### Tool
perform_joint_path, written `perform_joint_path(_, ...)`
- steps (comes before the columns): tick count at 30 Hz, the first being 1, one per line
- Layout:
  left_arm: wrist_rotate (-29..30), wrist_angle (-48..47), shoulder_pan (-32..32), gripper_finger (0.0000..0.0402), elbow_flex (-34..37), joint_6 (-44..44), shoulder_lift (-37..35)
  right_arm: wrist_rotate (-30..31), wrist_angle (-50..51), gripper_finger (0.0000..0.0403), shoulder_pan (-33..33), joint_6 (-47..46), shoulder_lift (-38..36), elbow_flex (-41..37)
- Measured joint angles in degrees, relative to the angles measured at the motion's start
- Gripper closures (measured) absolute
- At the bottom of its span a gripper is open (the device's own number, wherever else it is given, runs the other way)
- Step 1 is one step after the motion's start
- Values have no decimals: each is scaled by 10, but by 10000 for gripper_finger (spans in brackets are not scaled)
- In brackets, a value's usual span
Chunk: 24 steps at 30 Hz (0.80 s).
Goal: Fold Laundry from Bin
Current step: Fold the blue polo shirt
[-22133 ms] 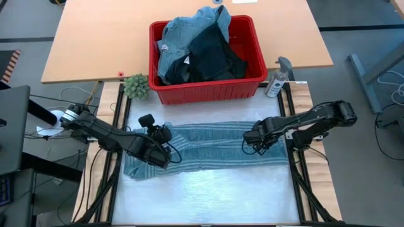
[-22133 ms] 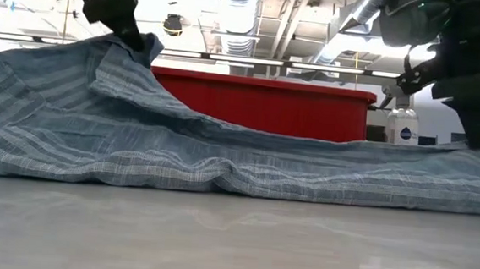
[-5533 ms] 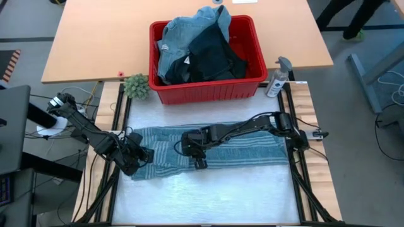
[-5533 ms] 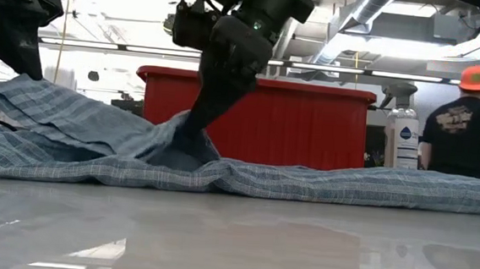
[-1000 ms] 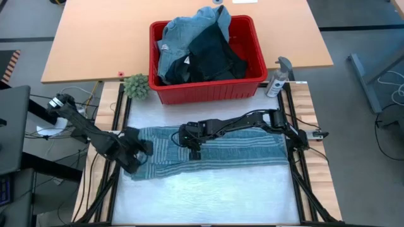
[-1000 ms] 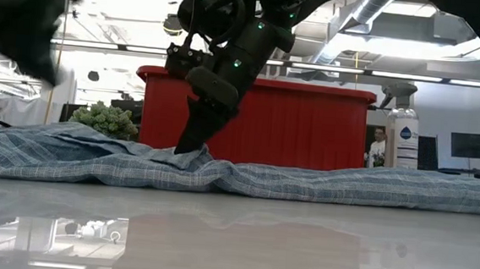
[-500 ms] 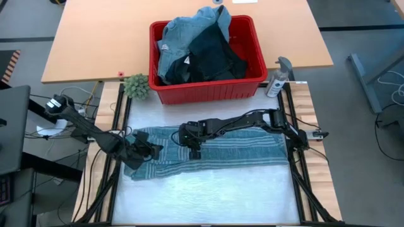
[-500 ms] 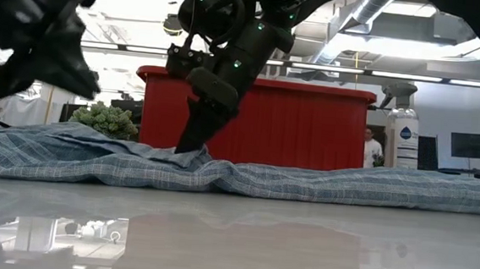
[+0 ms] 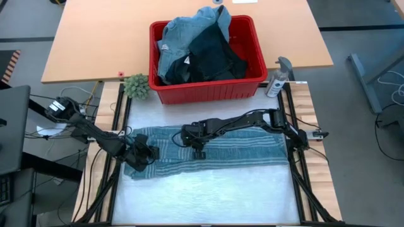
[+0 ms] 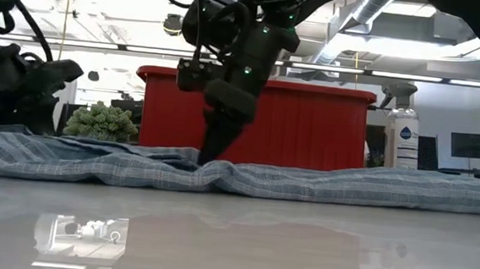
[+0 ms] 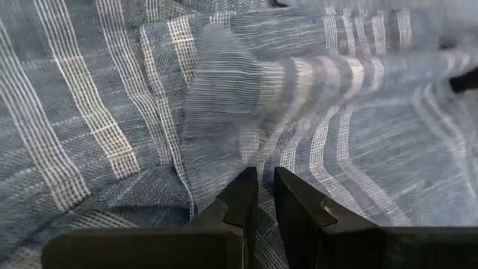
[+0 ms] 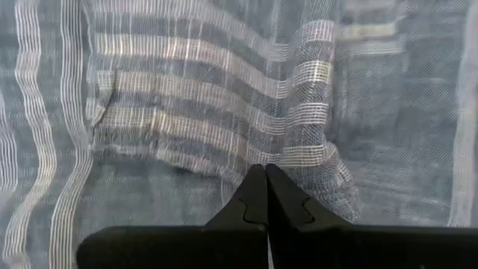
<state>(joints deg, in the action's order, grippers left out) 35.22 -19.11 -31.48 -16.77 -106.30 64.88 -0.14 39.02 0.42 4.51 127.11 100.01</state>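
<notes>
Here, the blue-grey striped shirt (image 9: 208, 151) is spread flat across the white tabletop (image 9: 208, 195), just in front of the red bin (image 9: 208, 88), in which denim and dark garments (image 9: 196, 47) are heaped. The right end effector (image 9: 199, 152) is pressed down onto the middle of the shirt, its fingers closed tight together on a ridge of the fabric. The left end effector (image 9: 149, 153) is held at the shirt's left end, its fingers (image 11: 246, 196) nearly together, the cloth just beyond their tips.
</notes>
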Motion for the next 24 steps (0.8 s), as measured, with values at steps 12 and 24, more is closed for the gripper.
perform_joint_path(12, -9, 24, 0, 361, -11, 15, 7, 16, 2, 363, 3, 24, -44, 0)
perform_joint_path(24, -7, 29, 0, 361, -11, 11, 7, -63, 76, 336, -25, 37, -80, 1)
